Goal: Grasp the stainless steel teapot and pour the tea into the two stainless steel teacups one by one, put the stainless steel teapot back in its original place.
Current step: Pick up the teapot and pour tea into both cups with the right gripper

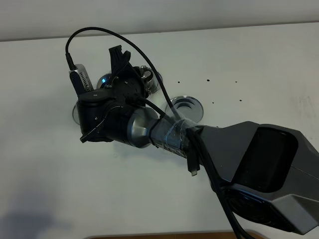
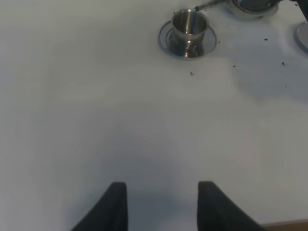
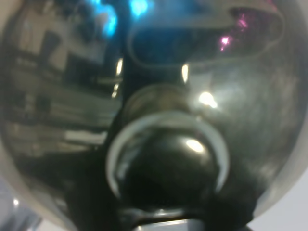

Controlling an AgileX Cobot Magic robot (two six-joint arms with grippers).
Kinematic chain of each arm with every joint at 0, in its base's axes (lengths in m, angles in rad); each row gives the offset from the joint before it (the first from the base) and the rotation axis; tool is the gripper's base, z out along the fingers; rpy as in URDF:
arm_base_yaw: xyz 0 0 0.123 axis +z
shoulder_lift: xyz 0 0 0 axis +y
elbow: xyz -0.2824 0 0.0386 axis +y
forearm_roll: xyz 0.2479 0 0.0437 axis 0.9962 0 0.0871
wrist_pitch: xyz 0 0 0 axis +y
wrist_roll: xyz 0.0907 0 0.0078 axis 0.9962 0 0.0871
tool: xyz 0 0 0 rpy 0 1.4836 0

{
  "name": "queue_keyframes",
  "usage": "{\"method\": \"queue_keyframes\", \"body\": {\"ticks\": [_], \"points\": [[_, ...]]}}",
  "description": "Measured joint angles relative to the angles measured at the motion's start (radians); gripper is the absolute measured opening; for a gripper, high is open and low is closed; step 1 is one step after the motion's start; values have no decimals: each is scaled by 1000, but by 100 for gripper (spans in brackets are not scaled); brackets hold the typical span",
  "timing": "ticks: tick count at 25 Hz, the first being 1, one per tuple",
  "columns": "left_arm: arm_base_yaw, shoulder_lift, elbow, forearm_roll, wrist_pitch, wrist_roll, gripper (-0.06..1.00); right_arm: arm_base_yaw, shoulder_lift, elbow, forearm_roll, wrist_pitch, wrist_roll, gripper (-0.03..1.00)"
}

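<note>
The right gripper (image 1: 120, 59) is pinched shut, apparently on the handle of the stainless steel teapot (image 3: 159, 120), which hangs just below it with its spout (image 2: 207, 6) at the rim of a teacup (image 2: 188, 25). The left gripper (image 2: 162, 188) stands partly open and empty, well apart from that cup. The hold itself is hidden, and a slick handle could swivel, swinging the spout off the rim and spilling tea on the tabletop (image 2: 96, 96).

Place: a robot lab bench is suggested.
Surface: a plain white tabletop (image 1: 249, 59) is backed by a bare wall (image 1: 199, 12).
Equipment: a cabled, taped robot arm (image 1: 259, 159) is seen above it.
</note>
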Motion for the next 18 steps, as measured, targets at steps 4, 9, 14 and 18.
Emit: {"method": "queue_keyframes", "body": {"ticks": [4,9,14,18], "points": [[0,0,0,0,0,0,39,0,16,0,-19,-9,-12,19],[0,0,0,0,0,0,39,0,18,0,-47,-11,-28,19],[0,0,0,0,0,0,39,0,18,0,-71,-20,-47,19],[0,0,0,0,0,0,39,0,18,0,-101,-41,-77,19]]}}
